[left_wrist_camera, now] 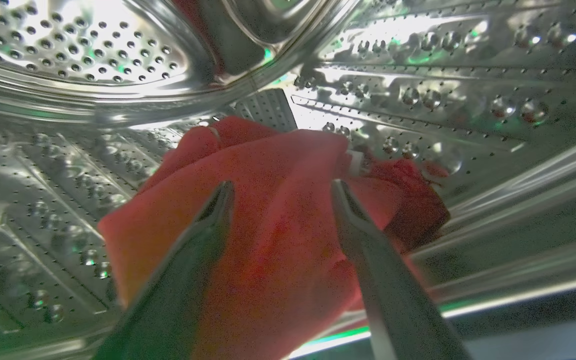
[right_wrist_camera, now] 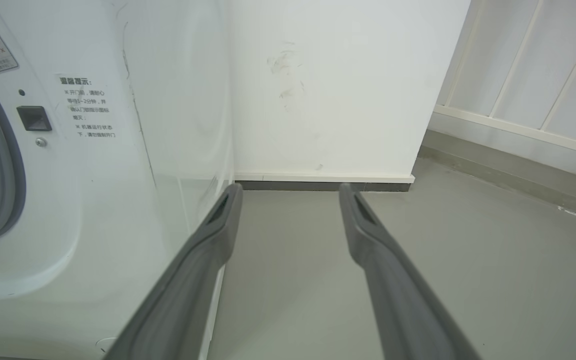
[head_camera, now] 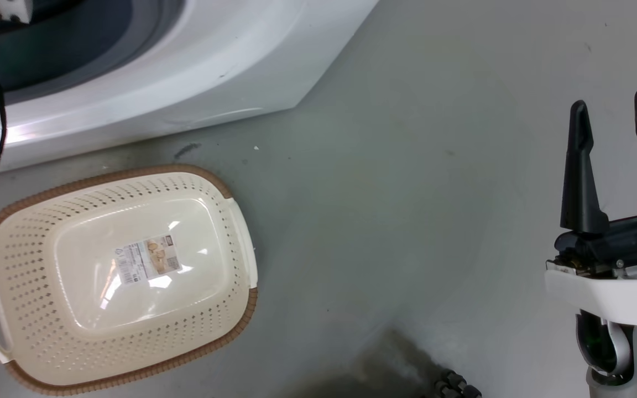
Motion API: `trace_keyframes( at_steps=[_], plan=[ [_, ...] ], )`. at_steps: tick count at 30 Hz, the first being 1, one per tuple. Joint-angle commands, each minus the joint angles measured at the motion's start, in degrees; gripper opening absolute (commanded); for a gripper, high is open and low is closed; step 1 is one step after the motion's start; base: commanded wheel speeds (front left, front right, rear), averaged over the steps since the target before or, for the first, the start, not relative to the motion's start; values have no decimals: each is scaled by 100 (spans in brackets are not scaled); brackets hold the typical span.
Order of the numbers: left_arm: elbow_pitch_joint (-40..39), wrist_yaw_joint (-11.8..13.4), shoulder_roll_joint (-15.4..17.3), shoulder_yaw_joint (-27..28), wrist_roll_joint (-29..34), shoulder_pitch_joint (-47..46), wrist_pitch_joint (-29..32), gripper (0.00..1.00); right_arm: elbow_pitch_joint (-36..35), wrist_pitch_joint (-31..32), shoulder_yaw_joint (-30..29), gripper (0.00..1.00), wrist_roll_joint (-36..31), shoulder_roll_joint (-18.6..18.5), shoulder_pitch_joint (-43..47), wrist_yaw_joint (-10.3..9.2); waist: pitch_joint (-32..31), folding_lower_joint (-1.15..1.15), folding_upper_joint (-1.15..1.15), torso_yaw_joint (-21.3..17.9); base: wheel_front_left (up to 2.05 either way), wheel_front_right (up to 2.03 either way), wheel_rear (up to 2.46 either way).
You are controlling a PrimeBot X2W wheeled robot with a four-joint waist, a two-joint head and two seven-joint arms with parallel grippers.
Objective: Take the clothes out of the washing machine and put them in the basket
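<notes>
The clothes [left_wrist_camera: 278, 240] lie in a soft red heap on the steel drum [left_wrist_camera: 68, 50] inside the washing machine [head_camera: 186, 83]. The left gripper [left_wrist_camera: 282, 184] points at the heap, fingers spread, holding nothing; the right gripper [head_camera: 611, 102], also spread, waits well apart from the basket [head_camera: 31, 243]. The fabric looks light and limp, so pinching a raised fold near the middle should suit

Looks like a bare laundry or utility room; houses a white front-loading washing machine [right_wrist_camera: 93, 210] with printed warning stickers [right_wrist_camera: 88, 107] and a perforated steel drum [left_wrist_camera: 418, 75]; has a smooth grey floor [head_camera: 407, 221] with a cream laundry basket [head_camera: 22, 262] set on it; ends in a plain scuffed white wall [right_wrist_camera: 328, 90] with dark skirting [right_wrist_camera: 323, 186], beside pale panelling [right_wrist_camera: 533, 75].
</notes>
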Motion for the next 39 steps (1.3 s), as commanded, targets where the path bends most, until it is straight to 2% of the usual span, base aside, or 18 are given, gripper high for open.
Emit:
trace_keyframes(
  at_steps=[1,5,6,11,19,23,28,30,31,32,33,39],
  plan=[
    [14,3,43,-82,-54,-140,112,100,-42,-14,-8,100,29,2,-94,-2,127,-1,0,-94,0,0,0],
    [137,3,243,-607,-421,-630,1160,100,-110,-14,-7,100,145,3,-150,-2,337,-1,0,-177,0,0,0],
    [137,3,243,-607,-421,-630,1160,100,-110,-14,-7,100,145,3,-150,-2,337,-1,0,-177,0,0,0],
    [61,3,493,-1212,-838,-1097,2281,100,-188,-14,6,100,234,2,-221,-2,538,-1,0,-248,0,0,0],
    [-144,2,883,-1686,-1466,-1703,3688,100,-340,-14,18,100,362,3,-379,-2,846,-1,0,-375,0,0,0],
    [-202,2,961,-1770,-1546,-1888,4013,100,-431,-14,21,100,421,2,-391,-2,975,-1,0,-430,0,0,0],
    [-194,18,1050,-1850,-1516,-1966,4118,100,-508,-14,45,100,484,3,-448,-2,1082,-1,0,-491,0,0,0],
    [-207,30,1046,-1873,-1507,-2005,4105,70,-527,-14,52,100,499,3,-463,-2,1130,-1,0,-518,0,0,0],
    [-192,33,1036,-1875,-1523,-2002,4124,44,-543,-14,51,100,509,3,-466,-2,1151,-1,0,-527,0,0,0],
    [-177,41,1041,-1887,-1525,-2010,4159,35,-554,-14,53,100,518,3,-465,-2,1175,-1,0,-532,0,0,0],
    [-163,30,1056,-1898,-1525,-2004,4178,0,-560,-14,58,100,522,3,-463,-2,1190,-1,0,-538,0,0,0],
    [-181,23,1075,-1939,-1545,-2046,4118,0,-582,-14,47,100,539,3,-492,-2,1263,-1,0,-546,0,0,0]
  ],
)
